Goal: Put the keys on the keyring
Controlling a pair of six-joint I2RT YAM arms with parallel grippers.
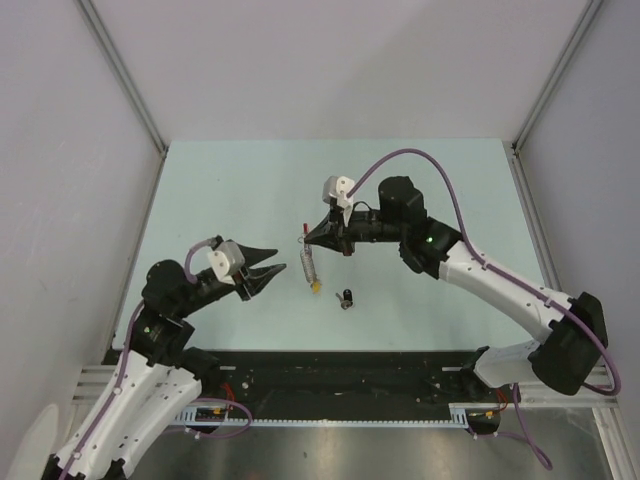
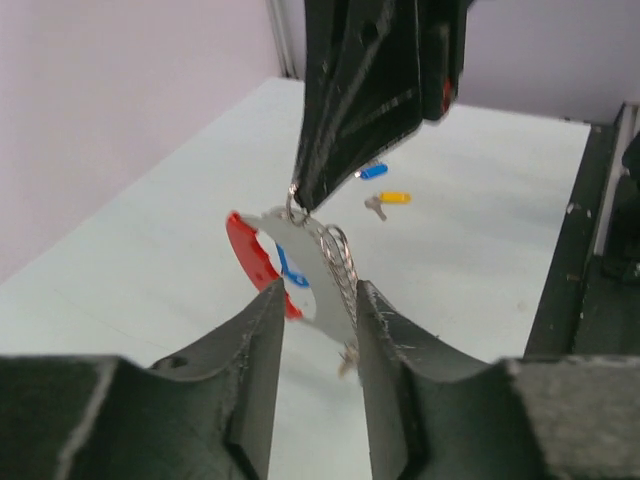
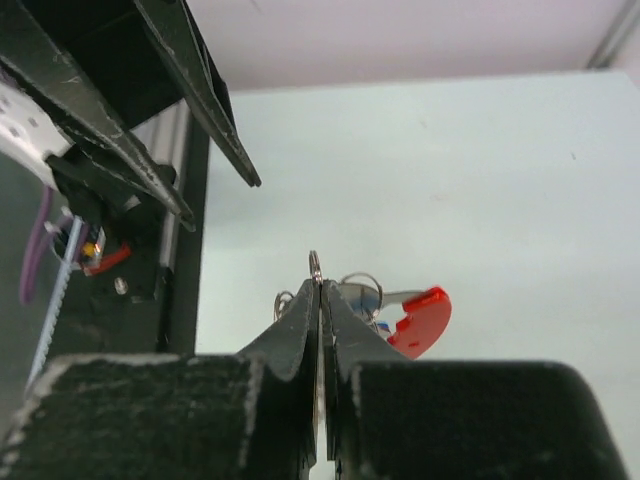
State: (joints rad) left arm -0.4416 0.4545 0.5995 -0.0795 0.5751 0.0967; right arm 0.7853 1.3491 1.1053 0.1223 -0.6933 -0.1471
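The keyring [image 1: 308,262] hangs above the table, grey with a red curved section [image 2: 248,250] and a blue tag showing behind it. My right gripper [image 1: 305,236] is shut on a small split ring at the keyring's top [image 3: 315,265]. My left gripper [image 1: 281,259] is open. Its two fingertips [image 2: 268,320] stand to the left of the keyring, still short of its wire coil. A small dark-tagged key [image 1: 346,298] lies on the table to the lower right of the keyring. I cannot tell whether it is one of the keys.
A yellow-tagged key [image 2: 390,198] lies on the table under my right arm. A short blue tag with a pale end [image 2: 372,171] lies just beyond it. The black rail [image 2: 575,250] runs along the table's near edge. Grey walls enclose the pale green table [image 1: 220,200].
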